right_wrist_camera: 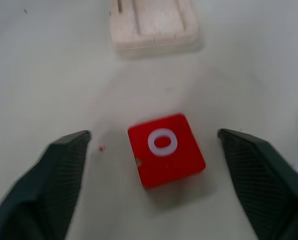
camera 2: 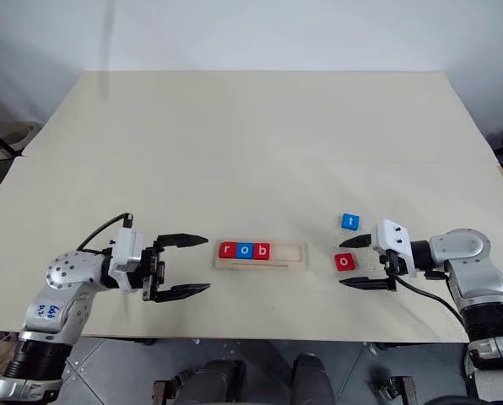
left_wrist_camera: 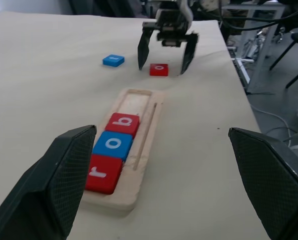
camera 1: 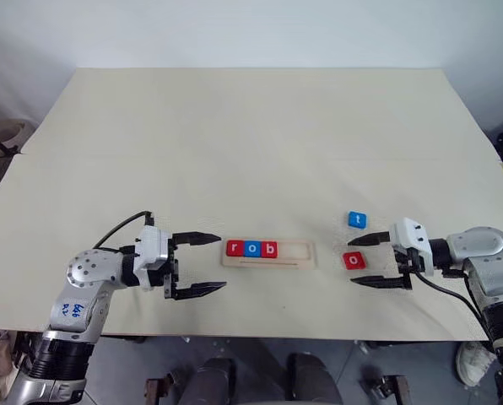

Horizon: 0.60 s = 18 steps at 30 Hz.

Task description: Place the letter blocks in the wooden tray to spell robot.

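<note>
Bright even light, faint shadows; right wrist view blurred (soft throughout).

Wooden tray holding r, o, b, right tool astride red o block

From the right wrist, the wooden tray is cut off, only its near end showing, soft and blurred. The red o block there is a little blurred too. From overhead, the letter on the blue t block is barely readable.
</note>
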Each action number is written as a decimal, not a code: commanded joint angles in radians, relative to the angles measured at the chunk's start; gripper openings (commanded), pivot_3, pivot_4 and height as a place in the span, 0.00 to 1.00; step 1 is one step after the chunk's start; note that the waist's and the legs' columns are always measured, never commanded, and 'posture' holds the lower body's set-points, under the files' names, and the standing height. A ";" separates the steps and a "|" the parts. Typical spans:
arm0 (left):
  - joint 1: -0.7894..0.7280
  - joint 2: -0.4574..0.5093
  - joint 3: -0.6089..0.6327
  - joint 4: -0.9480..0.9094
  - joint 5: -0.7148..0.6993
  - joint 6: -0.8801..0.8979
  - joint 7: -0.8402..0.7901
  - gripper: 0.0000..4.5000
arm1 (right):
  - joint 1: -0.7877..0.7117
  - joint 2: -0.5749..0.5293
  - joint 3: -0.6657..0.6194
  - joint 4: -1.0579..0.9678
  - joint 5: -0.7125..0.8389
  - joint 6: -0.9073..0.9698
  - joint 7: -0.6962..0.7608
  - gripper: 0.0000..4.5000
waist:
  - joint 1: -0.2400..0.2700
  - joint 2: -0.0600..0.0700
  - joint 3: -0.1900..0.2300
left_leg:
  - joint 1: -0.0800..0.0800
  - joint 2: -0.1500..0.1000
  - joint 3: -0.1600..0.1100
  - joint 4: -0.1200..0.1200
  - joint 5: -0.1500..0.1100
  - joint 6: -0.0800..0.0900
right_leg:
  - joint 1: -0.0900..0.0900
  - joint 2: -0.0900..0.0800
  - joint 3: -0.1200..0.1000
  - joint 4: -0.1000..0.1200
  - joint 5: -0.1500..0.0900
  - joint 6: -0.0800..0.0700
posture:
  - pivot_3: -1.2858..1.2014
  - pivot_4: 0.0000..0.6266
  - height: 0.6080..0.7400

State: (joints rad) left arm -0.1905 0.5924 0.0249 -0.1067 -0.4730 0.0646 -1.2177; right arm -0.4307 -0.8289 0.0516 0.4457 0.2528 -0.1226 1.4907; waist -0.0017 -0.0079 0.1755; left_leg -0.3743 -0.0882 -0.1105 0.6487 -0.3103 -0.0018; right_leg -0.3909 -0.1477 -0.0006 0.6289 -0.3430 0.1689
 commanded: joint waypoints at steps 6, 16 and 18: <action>-0.028 0.001 0.007 -0.026 -0.015 -0.004 0.007 1.00 | -0.050 0.017 0.006 0.077 -0.012 -0.061 0.031 0.32 | -0.001 0.000 0.000 | 0.000 0.000 0.000 0.000 0.000 0.000 | 0.000 0.000 0.000 0.000 0.000 0.000 | 0.52 0.24 1.00; -0.024 -0.012 0.012 0.009 0.004 -0.046 0.034 1.00 | -0.137 0.061 0.024 -0.249 0.073 0.325 -0.068 0.32 | -0.002 0.001 0.000 | 0.000 0.002 0.000 0.000 0.000 -0.001 | -0.001 0.001 0.000 0.001 0.000 -0.001 | 0.52 0.24 1.00; -0.025 -0.019 0.006 0.010 0.008 -0.051 0.039 1.00 | -0.144 0.093 0.053 -0.299 0.062 0.370 -0.096 0.32 | 0.001 0.001 0.000 | 0.000 0.002 0.000 0.000 0.000 -0.001 | -0.001 0.001 0.000 0.000 0.000 -0.001 | 0.52 0.24 1.00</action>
State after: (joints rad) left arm -0.2137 0.5765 0.0220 -0.0985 -0.4658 0.0317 -1.1865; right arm -0.5738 -0.7508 0.0850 0.1952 0.3030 0.2038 1.4179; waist -0.0006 -0.0070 0.1760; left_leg -0.3745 -0.0861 -0.1108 0.6489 -0.3108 -0.0030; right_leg -0.3917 -0.1463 -0.0010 0.6291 -0.3426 0.1682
